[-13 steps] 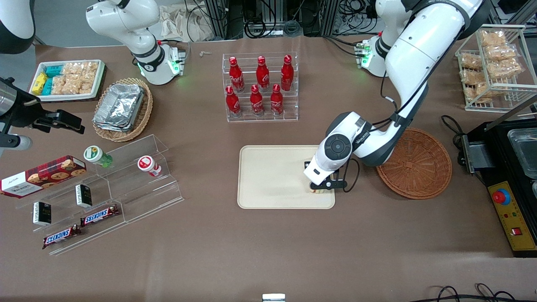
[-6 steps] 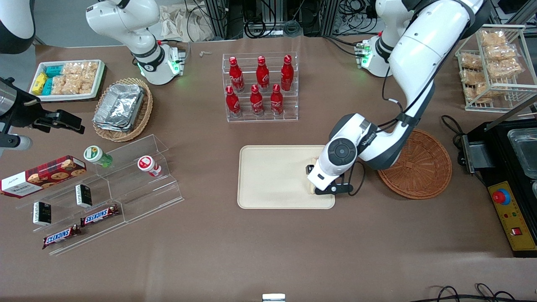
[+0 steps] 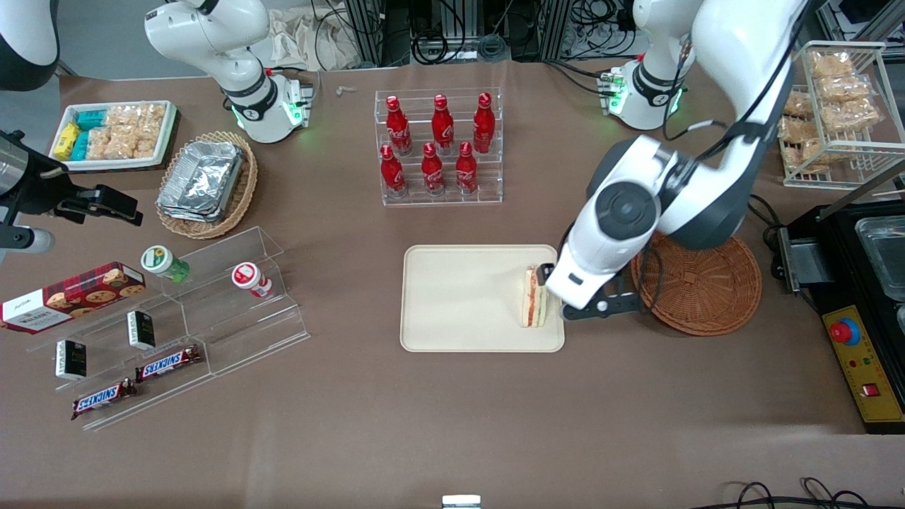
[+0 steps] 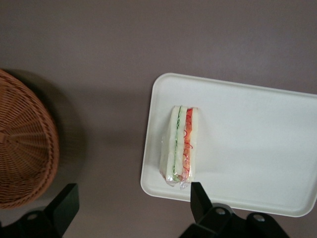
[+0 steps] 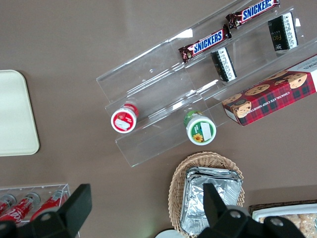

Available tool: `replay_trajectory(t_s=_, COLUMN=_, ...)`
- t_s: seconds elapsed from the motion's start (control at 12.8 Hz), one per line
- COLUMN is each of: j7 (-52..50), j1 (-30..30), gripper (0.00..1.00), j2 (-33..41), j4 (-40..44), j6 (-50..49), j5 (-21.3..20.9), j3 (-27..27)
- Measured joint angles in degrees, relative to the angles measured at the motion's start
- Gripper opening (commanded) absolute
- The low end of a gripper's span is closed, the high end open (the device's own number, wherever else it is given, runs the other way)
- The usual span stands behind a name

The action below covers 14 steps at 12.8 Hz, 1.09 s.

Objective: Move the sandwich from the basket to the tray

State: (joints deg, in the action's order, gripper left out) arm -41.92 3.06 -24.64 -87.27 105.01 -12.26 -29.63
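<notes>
One small triangular wedge sandwich (image 3: 534, 297) of pale cream bread lies on the plain cream-beige rectangular tray (image 3: 452, 297), at about three o'clock on the tray as the front view shows it, close to the rim nearest the round reddish-brown woven wicker basket (image 3: 707, 290). The left arm's black two-finger gripper (image 4: 129, 206) hangs above the sandwich with its fingers (image 4: 64, 206) spread wide and holding nothing; the sandwich sits free of them, below the gap and nearer one fingertip, apart from both. In the front view the gripper (image 3: 565, 300) shows just beside the sandwich at the tray's edge, between sandwich and basket.

Counted: one sandwich, one tray, one reddish basket, nothing in the part of the basket that shows.

The sandwich rests on one edge with its layered edge turned up: cream bread outside, a thin green line, a pale middle slice, then an orange-red strip, with a glint of clear wrapping at one end.
</notes>
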Motion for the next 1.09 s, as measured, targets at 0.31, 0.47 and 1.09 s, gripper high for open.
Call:
replay_trajectory(t_s=0.31, j7=0.8, j1=-0.9, gripper=1.0, j2=4.6, j4=-0.1, j6=-1.2, j5=1.5, j3=0.0)
replay_trajectory(t_s=0.47, j7=3.4, j1=-0.8, gripper=1.0, j2=7.1, j4=-0.1, j6=-3.4, j5=3.7, j3=1.3)
replay_trajectory(t_s=1.09, j7=25.8, j1=-0.8, gripper=1.0, j2=20.5, j4=-4.2, j6=-9.5, j5=14.1, j3=21.2)
